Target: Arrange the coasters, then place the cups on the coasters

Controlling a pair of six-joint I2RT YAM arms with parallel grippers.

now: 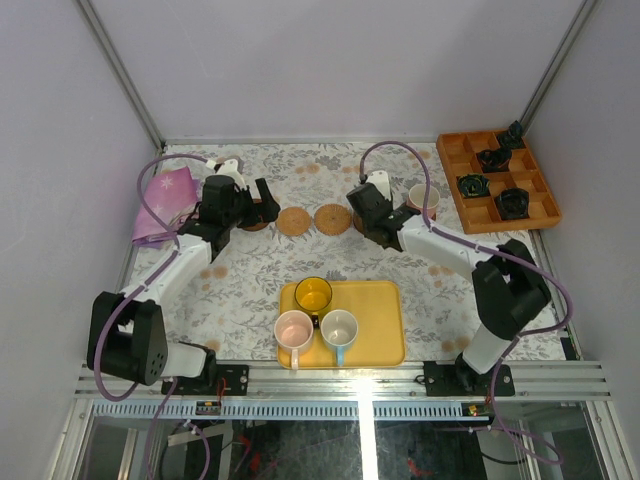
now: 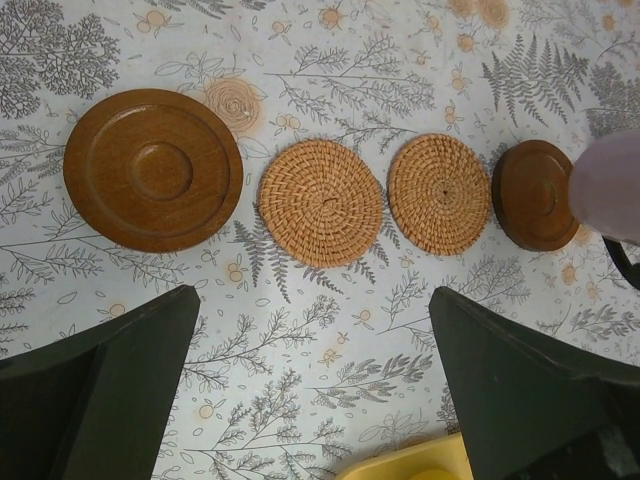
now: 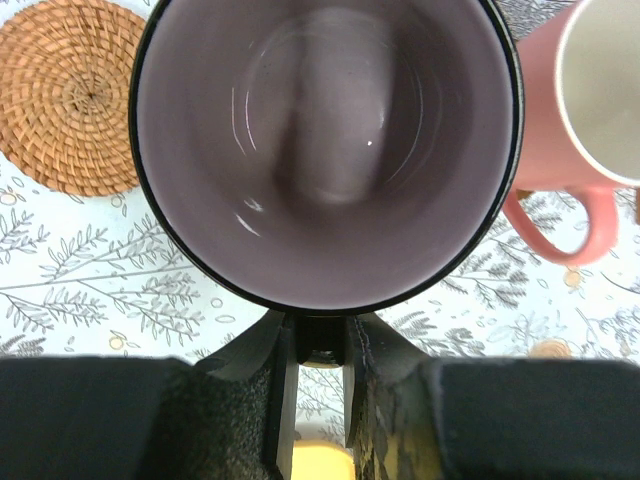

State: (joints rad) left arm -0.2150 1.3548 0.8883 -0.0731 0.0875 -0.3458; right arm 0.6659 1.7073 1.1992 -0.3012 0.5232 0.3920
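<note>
Four coasters lie in a row: a large dark brown coaster (image 2: pixel 150 170), two tan woven ones (image 2: pixel 321 203) (image 2: pixel 440 193), and a smaller dark coaster (image 2: pixel 535 195). My left gripper (image 2: pixel 312 295) hangs open over the left end of the row, holding nothing. My right gripper (image 3: pixel 320 345) is shut on the handle of the purple-grey cup (image 3: pixel 325 150), which is upright at the right end of the row, over the small dark coaster's edge. A cream-pink cup (image 3: pixel 590 100) stands just right of it. Yellow (image 1: pixel 313 294), pink (image 1: pixel 293 328) and light blue (image 1: pixel 339 328) cups stand on the tray.
The yellow tray (image 1: pixel 380 315) lies at the near middle of the table. An orange compartment box (image 1: pixel 462 170) with small black objects sits at the back right. A pink-purple bag (image 1: pixel 165 200) lies at the back left, beside the left arm.
</note>
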